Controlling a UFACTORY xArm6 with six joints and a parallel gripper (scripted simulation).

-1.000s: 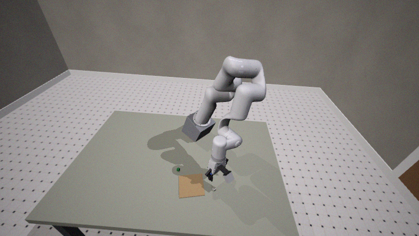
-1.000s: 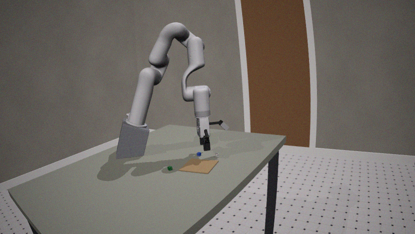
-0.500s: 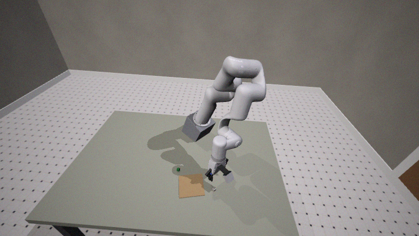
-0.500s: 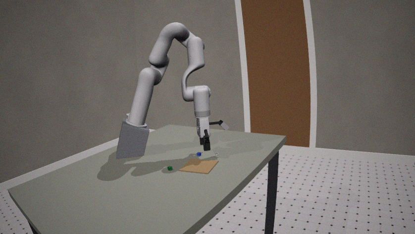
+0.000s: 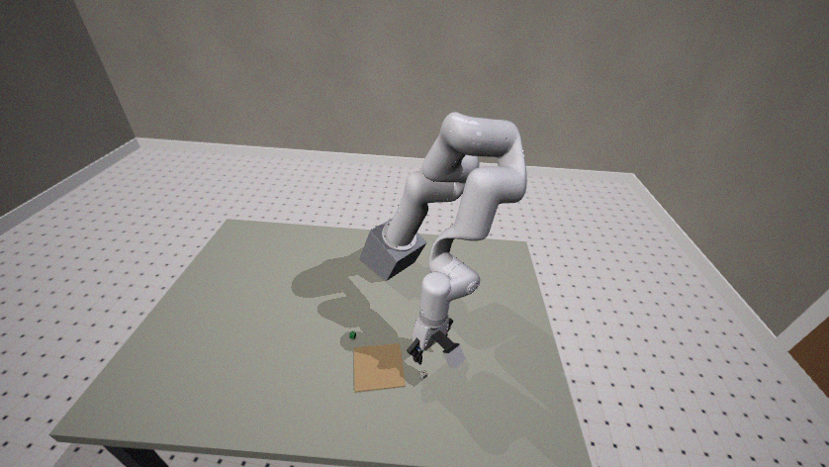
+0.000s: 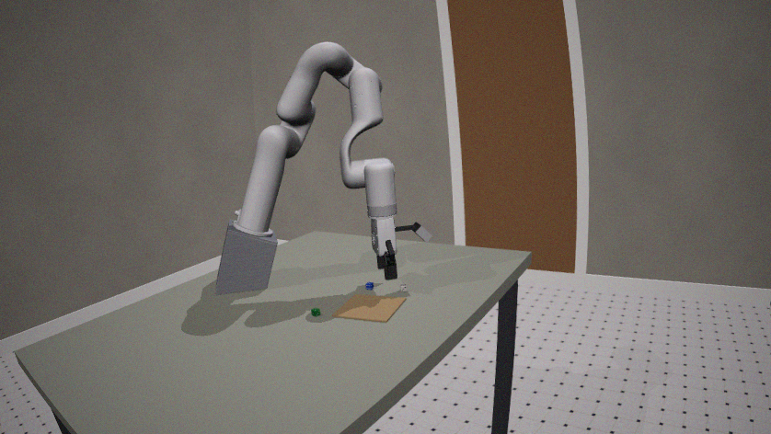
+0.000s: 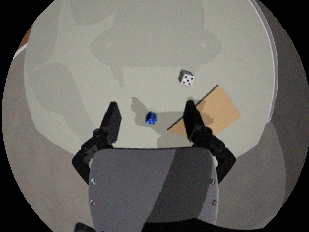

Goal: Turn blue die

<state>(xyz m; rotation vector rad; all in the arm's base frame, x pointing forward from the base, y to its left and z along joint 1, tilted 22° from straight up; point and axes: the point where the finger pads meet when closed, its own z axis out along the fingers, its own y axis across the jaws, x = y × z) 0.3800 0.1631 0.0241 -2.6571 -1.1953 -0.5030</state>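
The blue die (image 6: pixel 369 285) (image 7: pixel 151 117) lies on the bare table just off the far corner of the tan mat (image 5: pixel 378 366) (image 6: pixel 369 308) (image 7: pixel 218 108). In the top view the fingers mostly hide it. My gripper (image 5: pixel 416 353) (image 6: pixel 389 269) (image 7: pixel 152 108) is open and empty, pointing down a short way above the blue die, which shows between the two fingertips in the wrist view. I cannot read the die's top face.
A white die (image 5: pixel 423 374) (image 6: pixel 403 289) (image 7: pixel 187 79) lies on the table beside the mat's edge, close to the gripper. A green die (image 5: pixel 351 334) (image 6: pixel 316 311) lies on the table off the mat's other side. The arm's grey base (image 5: pixel 391 254) stands at the back.
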